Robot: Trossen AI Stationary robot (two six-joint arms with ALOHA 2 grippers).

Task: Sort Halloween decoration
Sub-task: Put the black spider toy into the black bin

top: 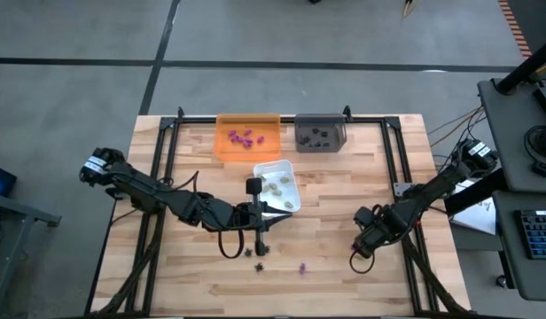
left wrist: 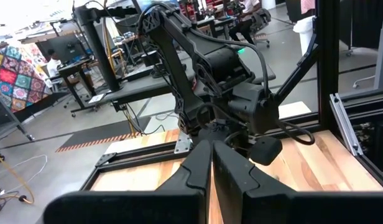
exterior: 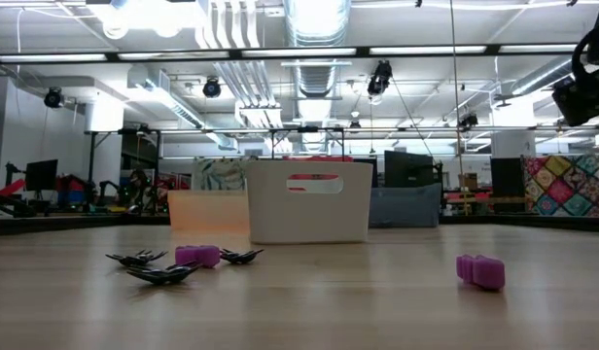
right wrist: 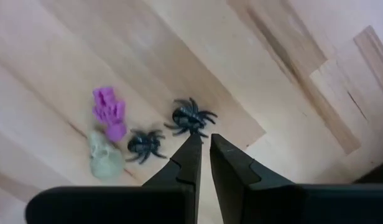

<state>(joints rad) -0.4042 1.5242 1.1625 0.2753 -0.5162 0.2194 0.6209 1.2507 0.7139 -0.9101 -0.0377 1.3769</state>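
1. Nearest the front edge of the table (top: 344, 283), one purple piece (top: 302, 267) of the Halloween decoration lies alone on the bare wood.
2. Just behind it and to the left is a small cluster. It holds three black spiders (right wrist: 190, 117) and a second purple piece (right wrist: 109, 112) lying close together. The low view shows the spiders flat on the wood on either side of the purple one.
3. The left gripper (top: 259, 245) points nearly sideways, high above the table. In the left wrist view its fingers (left wrist: 191, 171) are pressed together with nothing between them.
4. The right gripper (top: 357, 257) hangs over the front right part of the table. In the right wrist view its fingers (right wrist: 232, 165) are almost closed, leaving only a thin slit. They pinch nothing, and two other spiders lie just past their tips.
5. Farther back, near the middle, stands the white tray (top: 275, 166) with pale beige pieces (top: 278, 188) inside it.
6. At the far edge the orange tray (top: 222, 149) holds purple pieces (top: 243, 137). The grey tray (top: 300, 143) just beside it holds black pieces (top: 318, 136).
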